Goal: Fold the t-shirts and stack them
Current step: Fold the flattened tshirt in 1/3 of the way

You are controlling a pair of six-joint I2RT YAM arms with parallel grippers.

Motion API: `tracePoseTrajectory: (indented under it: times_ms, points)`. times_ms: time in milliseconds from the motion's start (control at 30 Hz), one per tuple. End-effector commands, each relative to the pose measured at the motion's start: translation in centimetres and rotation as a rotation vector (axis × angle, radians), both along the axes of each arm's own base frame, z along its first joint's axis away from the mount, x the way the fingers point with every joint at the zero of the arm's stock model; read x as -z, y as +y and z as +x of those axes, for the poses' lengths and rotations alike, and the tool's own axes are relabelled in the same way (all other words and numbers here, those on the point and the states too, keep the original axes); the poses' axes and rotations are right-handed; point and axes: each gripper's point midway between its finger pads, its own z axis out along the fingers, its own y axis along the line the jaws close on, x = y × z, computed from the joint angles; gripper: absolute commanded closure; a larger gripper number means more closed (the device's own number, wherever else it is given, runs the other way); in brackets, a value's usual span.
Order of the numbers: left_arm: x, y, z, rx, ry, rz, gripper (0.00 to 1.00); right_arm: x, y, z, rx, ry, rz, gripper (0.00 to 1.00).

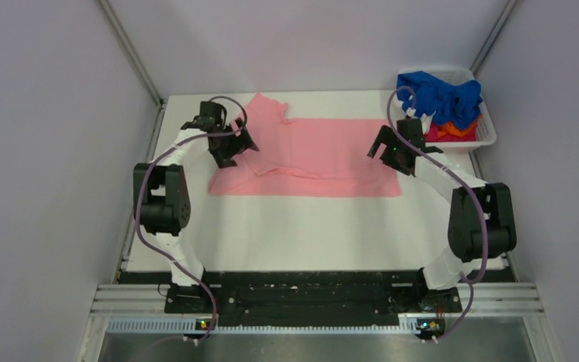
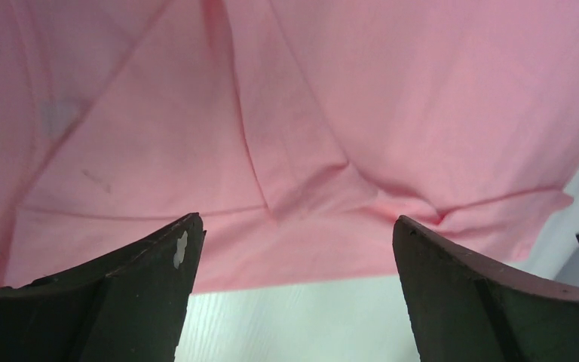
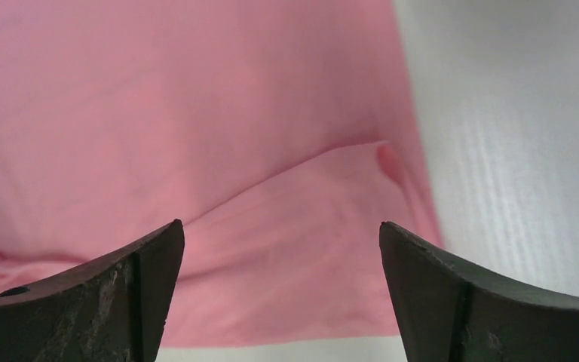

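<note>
Salmon-pink t-shirt (image 1: pixel 324 154) flat on table (image 1: pixel 309 226), long axis running left-right. Your left gripper (image 2: pixel 295 226) sits over its left end, right gripper (image 3: pixel 280 226) over right end; both spread wide, holding nothing. Neither nearer.

**One overhead camera and two close wrist cameras sharing one shirt**

The top external camera is looking down from above and behind the arm bases, taking in the whole table (image 1: pixel 309 226). The camera on the left gripper (image 2: pixel 295 220) is looking closely at the salmon-pink t-shirt (image 1: pixel 324 151) toward the table's left edge. The one on the right gripper (image 3: pixel 280 225) is facing the shirt's end toward the right edge.
</note>
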Motion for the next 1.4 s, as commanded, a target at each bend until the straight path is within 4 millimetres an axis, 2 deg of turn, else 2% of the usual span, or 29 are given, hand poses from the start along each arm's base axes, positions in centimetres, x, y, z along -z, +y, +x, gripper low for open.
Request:
tracePoseTrajectory:
  times_ms: [0, 133, 367, 500, 667, 800, 1000, 1133, 1233, 1267, 1367]
  points:
    - [-0.5, -3.2, -1.7, 0.052, -0.021, -0.125, 0.01, -0.3, 5.7, -0.2, -0.225, -0.060, 0.053, 0.01]
    - [0.7, -4.8, -1.9, 0.079, 0.007, -0.160, 0.01, 1.1, 6.8, 0.0, -0.247, -0.041, 0.097, 0.01]
    - [2.0, -6.3, -0.4, 0.101, 0.028, -0.173, 0.01, 3.6, 5.9, -0.6, -0.210, 0.015, 0.061, 0.01]
    - [2.7, -6.3, 0.3, 0.097, 0.033, -0.164, 0.01, 3.8, 5.5, -0.6, -0.197, 0.023, 0.043, 0.01]
    - [2.3, -7.1, 2.0, 0.101, 0.006, -0.205, 0.01, 4.0, 5.2, -0.6, -0.189, 0.030, 0.030, 0.01]
    - [0.9, -8.7, 4.6, 0.108, -0.074, -0.303, 0.01, 4.1, 5.1, -0.7, -0.186, 0.032, 0.025, 0.01]
    - [-1.3, -10.3, 9.6, 0.123, -0.192, -0.372, 0.01, 3.9, 5.0, -0.5, -0.190, 0.028, 0.018, 0.01]
    - [-3.4, -10.1, 12.8, 0.127, -0.273, -0.327, 0.01, 3.7, 4.7, -0.5, -0.185, 0.025, 0.015, 0.01]
    - [-5.3, -9.2, 12.7, 0.149, -0.303, -0.239, 0.01, 3.1, 4.6, -0.6, -0.187, 0.013, 0.013, 0.01]
    - [-6.7, -8.6, 12.2, 0.157, -0.332, -0.194, 0.01, 2.9, 4.6, -0.7, -0.189, 0.009, 0.012, 0.01]
    - [-6.8, -6.2, 9.2, 0.129, -0.332, -0.064, 0.01, 2.7, 4.2, -0.6, -0.175, 0.001, -0.006, 0.01]
